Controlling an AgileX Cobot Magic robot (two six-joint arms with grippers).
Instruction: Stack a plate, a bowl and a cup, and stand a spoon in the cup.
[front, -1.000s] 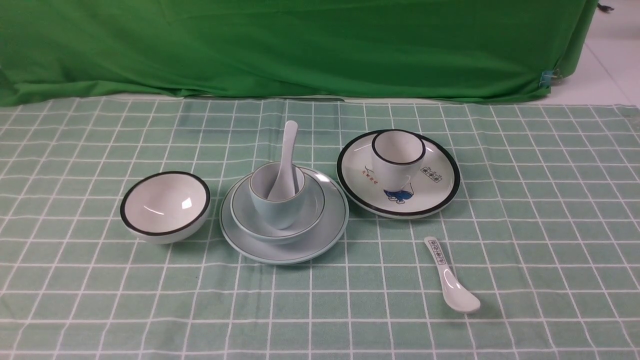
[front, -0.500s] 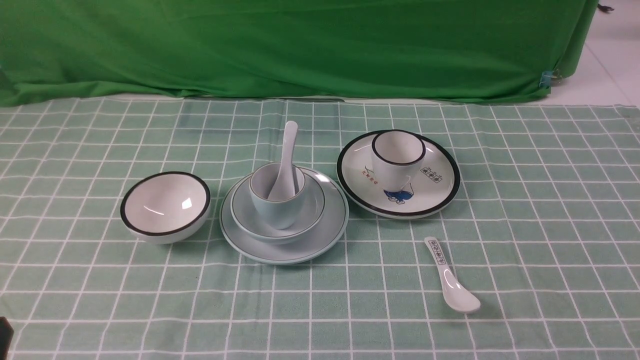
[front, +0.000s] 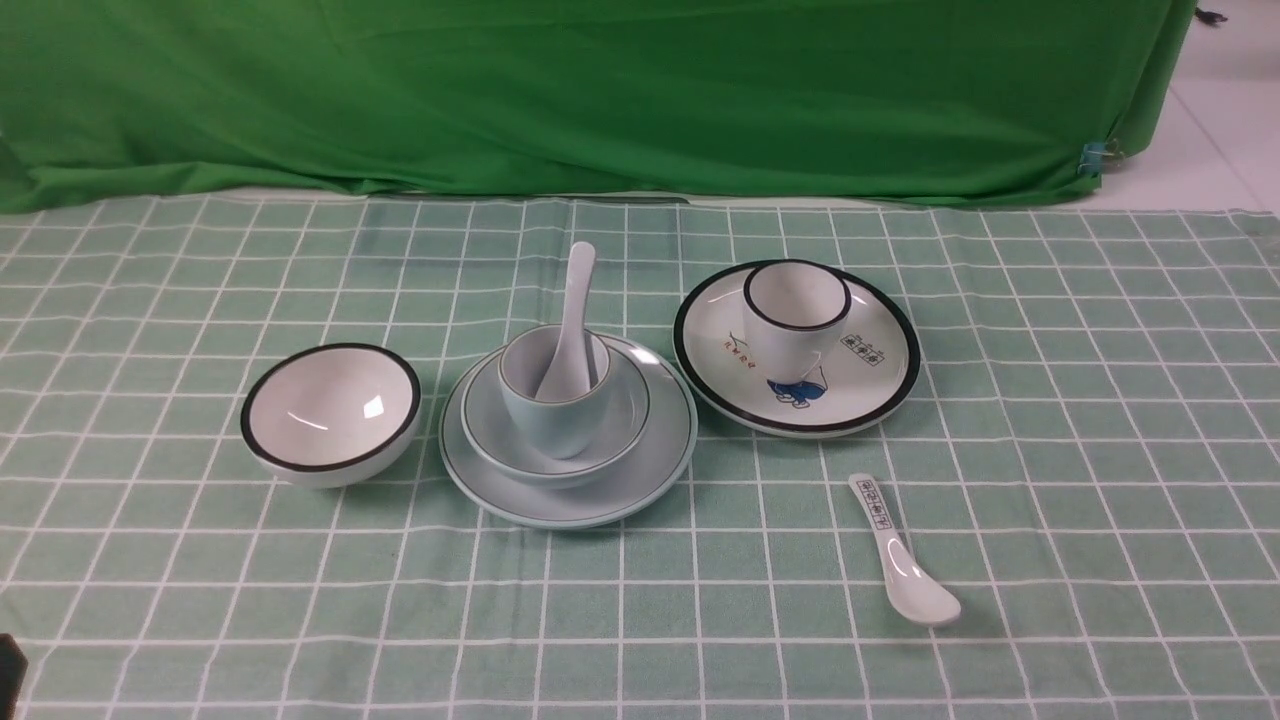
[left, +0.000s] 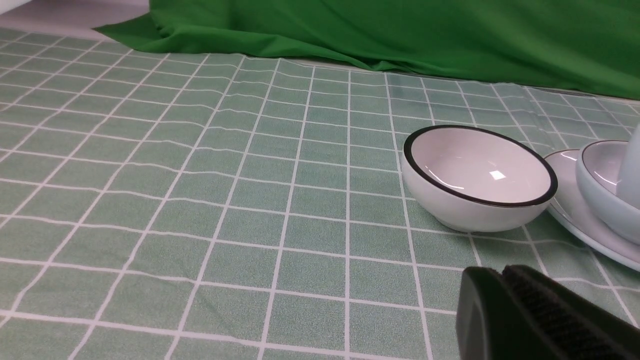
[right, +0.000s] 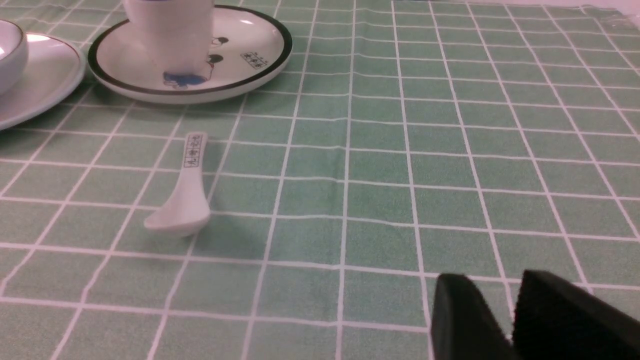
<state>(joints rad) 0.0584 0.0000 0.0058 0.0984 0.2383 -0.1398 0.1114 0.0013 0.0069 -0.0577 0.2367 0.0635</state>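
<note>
At centre of surface (front: 200, 620): spoon (front: 572, 318) is standing in cup (front: 555, 392), stack unchanged | left hand (left: 545, 320) closed, empty, edging into front view | right hand (right: 520, 320) part open, empty | task is reading complete

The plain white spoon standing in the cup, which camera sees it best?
The front view: the plain white ceramic spoon shows all but the scoop's tip, leaning in the pale blue-green cup. The left wrist view catches only the cup's edge; the right wrist view shows neither.

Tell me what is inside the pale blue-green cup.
The plain white spoon stands in the cup, its handle leaning out over the rim toward the back. The scoop's tip and the cup's bottom are hidden by the cup's wall.
</note>
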